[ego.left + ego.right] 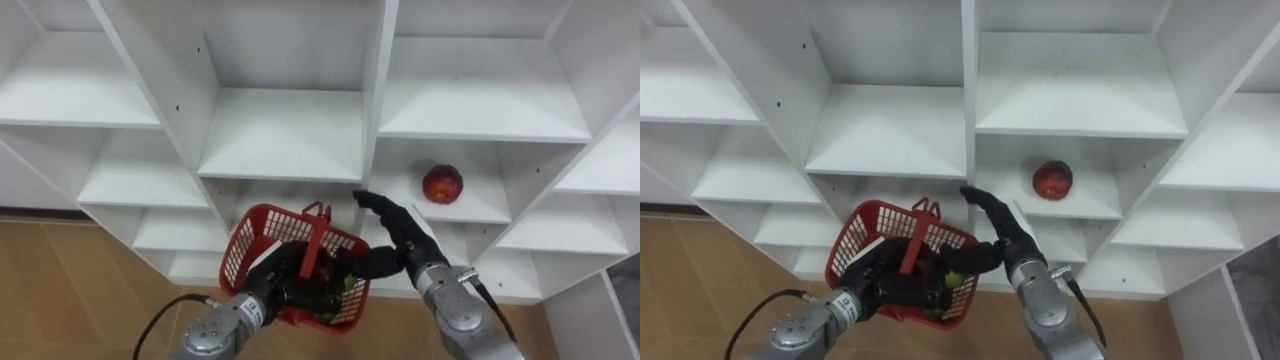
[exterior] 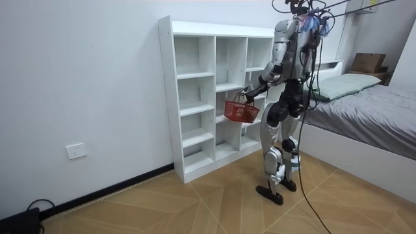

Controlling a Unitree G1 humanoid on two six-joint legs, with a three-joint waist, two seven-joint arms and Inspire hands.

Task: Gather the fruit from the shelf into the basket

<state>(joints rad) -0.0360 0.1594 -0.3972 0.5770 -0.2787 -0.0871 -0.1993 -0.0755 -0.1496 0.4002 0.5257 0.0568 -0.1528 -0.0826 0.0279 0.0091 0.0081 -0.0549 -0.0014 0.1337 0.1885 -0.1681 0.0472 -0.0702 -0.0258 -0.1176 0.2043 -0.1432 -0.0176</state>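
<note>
We record the tall white shelf closet (image 1: 280,135) as smooth board with a matt painted or laminated finish, with small drilled holes showing in its uprights. The red plastic lattice basket (image 1: 250,248) has moulded mesh walls with a slight gloss. The round red fruit (image 1: 442,184) carries a smooth, shiny skin. The herringbone wood floor (image 1: 60,290) shows a low satin sheen. We find the left hand (image 1: 288,285) and right hand (image 1: 395,235) matt black, and their wrist casings dull grey metal

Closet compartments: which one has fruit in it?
The one just right of the centre divider, beside the open right hand: a red apple sits there. The others look bare. Left hand holds the basket.
</note>
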